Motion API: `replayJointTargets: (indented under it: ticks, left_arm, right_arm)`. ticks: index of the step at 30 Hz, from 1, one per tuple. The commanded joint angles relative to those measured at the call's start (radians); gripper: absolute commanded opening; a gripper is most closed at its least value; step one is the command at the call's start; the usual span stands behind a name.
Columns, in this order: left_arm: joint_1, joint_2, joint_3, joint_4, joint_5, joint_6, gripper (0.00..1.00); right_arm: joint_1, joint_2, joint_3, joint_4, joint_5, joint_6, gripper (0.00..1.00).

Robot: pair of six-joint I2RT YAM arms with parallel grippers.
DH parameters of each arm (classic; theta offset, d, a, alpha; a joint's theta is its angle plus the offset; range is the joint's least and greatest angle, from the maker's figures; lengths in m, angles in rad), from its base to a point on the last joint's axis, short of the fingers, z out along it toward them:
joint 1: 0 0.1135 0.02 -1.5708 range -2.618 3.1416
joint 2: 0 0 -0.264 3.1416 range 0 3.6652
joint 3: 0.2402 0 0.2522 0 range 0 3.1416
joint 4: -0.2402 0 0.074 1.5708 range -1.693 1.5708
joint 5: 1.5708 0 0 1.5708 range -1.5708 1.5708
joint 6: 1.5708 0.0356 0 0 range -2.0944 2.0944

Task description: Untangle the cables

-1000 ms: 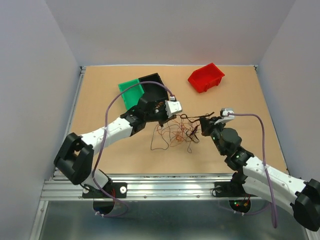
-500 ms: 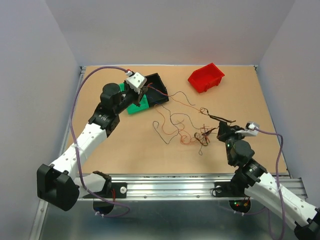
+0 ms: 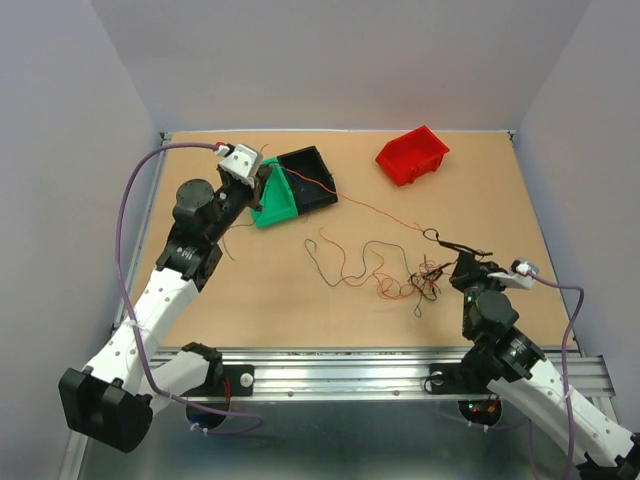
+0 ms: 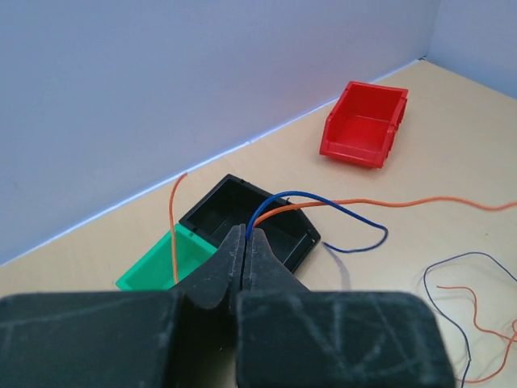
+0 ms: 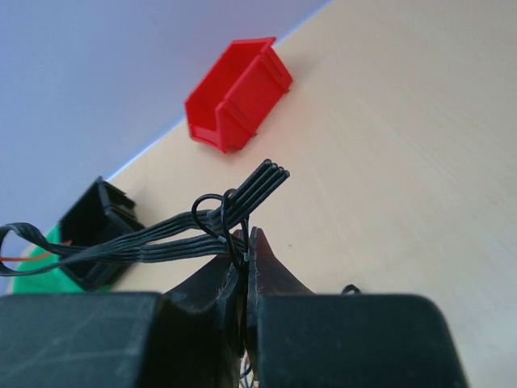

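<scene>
Left jaws clamped on orange cable [image 4: 420,201] and blue cable [image 4: 279,194] over black bin [image 4: 288,245], which touches green bin [image 4: 145,272]; red bin [image 4: 355,150] well apart; right jaws clamped on black cables [image 5: 161,238]; tangle [image 3: 415,278] on desk [image 3: 250,290].

The cables [image 3: 420,282] mix black, red and orange-brown strands at the lower right of the top view; the left wrist view adds one orange wire [image 4: 420,202] and one dark blue wire [image 4: 279,194]. A red bin [image 3: 412,155], a black bin [image 3: 310,178] and a green bin [image 3: 272,200] stand out on the tan table [image 3: 250,300]. The left arm [image 3: 165,290] and right arm [image 3: 545,375] are white with black joints and lavender cords [image 3: 121,240]; the left gripper [image 4: 245,241] and right gripper [image 5: 246,241] are matte black.
</scene>
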Motion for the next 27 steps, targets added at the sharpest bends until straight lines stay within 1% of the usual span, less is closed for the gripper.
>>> replayJointTargets:
  ticks: [1, 4, 5, 7, 9, 10, 14, 16, 17, 19, 20, 21, 23, 24, 27]
  left_arm:
    - [0.002, -0.025, 0.010, 0.053, -0.085, -0.015, 0.00]
    - [0.005, -0.066, -0.013, 0.072, -0.037, -0.009, 0.00]
    - [0.006, -0.077, -0.016, 0.076, -0.044, -0.021, 0.00]
    - [0.009, -0.100, -0.008, 0.070, -0.171, -0.032, 0.00]
    - [0.037, -0.139, -0.037, 0.117, -0.283, -0.049, 0.00]
    - [0.070, -0.184, -0.046, 0.130, -0.290, -0.054, 0.00]
    - [0.117, -0.260, -0.025, 0.109, -0.306, -0.052, 0.00]
    - [0.118, -0.286, -0.026, 0.110, -0.207, -0.031, 0.00]
    - [0.118, -0.286, -0.030, 0.106, -0.037, -0.020, 0.00]
    - [0.117, -0.249, -0.027, 0.084, 0.173, 0.003, 0.00]
    - [0.112, -0.225, -0.007, 0.045, 0.383, 0.029, 0.00]
    - [0.099, -0.197, 0.006, 0.027, 0.443, 0.034, 0.00]
    - [0.056, -0.131, 0.021, -0.005, 0.474, 0.052, 0.00]
    - [-0.001, -0.119, 0.017, -0.014, 0.438, 0.084, 0.00]
    - [-0.113, -0.073, -0.017, -0.013, 0.326, 0.150, 0.00]
  right_arm:
    - [-0.004, 0.000, 0.050, -0.077, 0.123, 0.039, 0.01]
    - [-0.006, -0.026, 0.043, -0.083, 0.097, 0.042, 0.01]
    - [-0.004, -0.028, 0.043, -0.083, 0.103, 0.050, 0.01]
    - [-0.006, -0.032, 0.036, -0.086, 0.131, 0.060, 0.01]
    - [-0.004, -0.028, 0.030, -0.092, 0.154, 0.077, 0.01]
    - [-0.006, -0.023, 0.028, -0.092, 0.160, 0.090, 0.01]
    - [-0.006, 0.006, 0.028, -0.100, 0.179, 0.122, 0.01]
    - [-0.004, 0.034, 0.033, -0.102, 0.168, 0.130, 0.01]
    - [-0.006, 0.041, 0.042, -0.100, 0.153, 0.134, 0.01]
    - [-0.004, 0.069, 0.059, -0.095, 0.094, 0.110, 0.01]
    - [-0.006, 0.077, 0.082, -0.091, 0.081, 0.097, 0.01]
    - [-0.006, 0.096, 0.092, -0.088, 0.065, 0.079, 0.00]
    - [-0.006, 0.116, 0.117, -0.069, 0.019, 0.016, 0.01]
    - [-0.004, 0.124, 0.140, -0.068, 0.008, 0.002, 0.00]
    - [-0.006, 0.149, 0.184, -0.025, -0.070, -0.077, 0.01]
